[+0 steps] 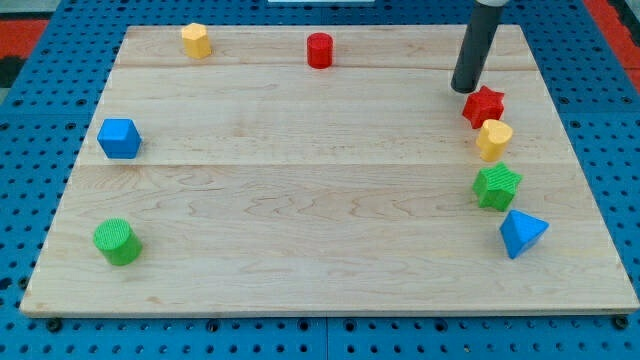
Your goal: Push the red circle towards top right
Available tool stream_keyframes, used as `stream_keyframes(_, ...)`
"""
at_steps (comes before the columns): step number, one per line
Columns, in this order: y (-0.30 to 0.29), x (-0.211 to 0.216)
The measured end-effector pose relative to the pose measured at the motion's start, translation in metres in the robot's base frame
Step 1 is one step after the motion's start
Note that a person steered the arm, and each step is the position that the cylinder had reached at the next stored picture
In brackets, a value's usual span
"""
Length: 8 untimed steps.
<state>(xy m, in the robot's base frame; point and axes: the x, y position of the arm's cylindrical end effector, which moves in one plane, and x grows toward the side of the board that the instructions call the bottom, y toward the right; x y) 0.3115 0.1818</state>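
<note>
The red circle (319,50) is a small red cylinder near the view's top edge of the wooden board, a little right of centre. My tip (465,89) is at the end of the dark rod in the view's upper right, well to the right of the red circle and a bit lower. The tip stands just up and left of a red star (484,106), very close to it.
A yellow block (494,139), a green star (497,187) and a blue triangle (522,233) run down the right side below the red star. A yellow hexagon (196,40) is at top left, a blue cube (119,138) at left, a green cylinder (117,242) at bottom left.
</note>
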Motion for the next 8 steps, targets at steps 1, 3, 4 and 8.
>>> stream_keyframes(1,-0.039,-0.037)
stream_keyframes(3,-0.203,-0.009)
stream_keyframes(4,-0.281,-0.058)
stream_keyframes(8,-0.080,-0.050)
